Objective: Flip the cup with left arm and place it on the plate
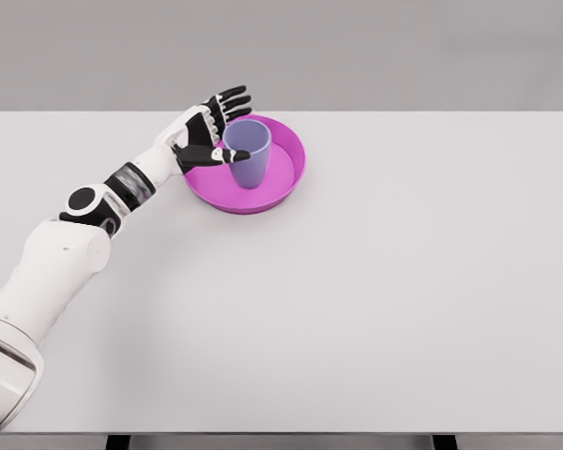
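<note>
The left hand's fingers [227,101] are spread and relaxed beside the cup [249,154], the thumb reaching across its near side, and whether it touches cannot be told. The cup stands upright, mouth up, near the middle of the magenta plate [286,178]. The plate lies on the white counter [375,281].

We're looking down from the robot's head, a single high view tilted forward across the white table [375,309], far edge and grey wall up top, near edge at the bottom, the left arm [56,262] close beneath us at lower left.
</note>
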Controlling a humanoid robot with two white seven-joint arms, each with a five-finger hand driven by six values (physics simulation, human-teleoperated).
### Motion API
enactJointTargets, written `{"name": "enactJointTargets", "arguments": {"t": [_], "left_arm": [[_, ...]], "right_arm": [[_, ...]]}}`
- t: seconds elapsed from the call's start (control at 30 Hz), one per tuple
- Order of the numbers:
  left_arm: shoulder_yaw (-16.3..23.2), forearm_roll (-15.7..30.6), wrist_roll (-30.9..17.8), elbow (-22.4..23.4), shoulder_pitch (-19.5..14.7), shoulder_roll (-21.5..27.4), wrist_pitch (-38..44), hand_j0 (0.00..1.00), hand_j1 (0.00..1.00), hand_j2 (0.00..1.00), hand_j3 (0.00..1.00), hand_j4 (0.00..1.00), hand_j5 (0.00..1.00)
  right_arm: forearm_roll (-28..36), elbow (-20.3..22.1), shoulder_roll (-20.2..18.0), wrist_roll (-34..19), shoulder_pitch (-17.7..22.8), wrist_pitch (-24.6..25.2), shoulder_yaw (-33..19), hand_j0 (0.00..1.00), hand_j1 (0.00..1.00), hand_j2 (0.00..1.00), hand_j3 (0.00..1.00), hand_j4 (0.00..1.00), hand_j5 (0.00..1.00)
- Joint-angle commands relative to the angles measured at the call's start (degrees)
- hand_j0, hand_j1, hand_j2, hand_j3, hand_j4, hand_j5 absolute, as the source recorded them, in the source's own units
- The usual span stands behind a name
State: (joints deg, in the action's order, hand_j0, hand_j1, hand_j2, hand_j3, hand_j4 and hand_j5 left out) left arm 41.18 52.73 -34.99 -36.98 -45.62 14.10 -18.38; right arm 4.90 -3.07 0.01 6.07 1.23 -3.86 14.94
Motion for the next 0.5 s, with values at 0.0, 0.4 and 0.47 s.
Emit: {"name": "enactJointTargets", "arguments": {"t": [0.0,0.4,0.47], "left_arm": [[-0.1,-0.1,0.0,0.1,0.0,0.2,-0.6,1.0,1.0,1.0,1.0,1.0,1.0],[-0.3,-2.2,0.0,0.6,0.0,1.7,-0.5,1.0,1.0,1.0,1.0,1.0,1.0],[-0.9,-2.1,0.0,0.4,-0.1,2.8,-0.5,1.0,1.0,1.0,1.0,1.0,1.0]], "right_arm": [[-0.1,0.0,0.0,0.0,0.0,0.0,0.0,1.0,1.0,1.0,1.0,1.0,1.0],[0.0,0.0,0.0,0.1,0.0,0.0,0.0,1.0,1.0,1.0,1.0,1.0,1.0],[0.0,0.0,0.0,0.0,0.0,0.0,0.0,1.0,1.0,1.0,1.0,1.0,1.0]]}}
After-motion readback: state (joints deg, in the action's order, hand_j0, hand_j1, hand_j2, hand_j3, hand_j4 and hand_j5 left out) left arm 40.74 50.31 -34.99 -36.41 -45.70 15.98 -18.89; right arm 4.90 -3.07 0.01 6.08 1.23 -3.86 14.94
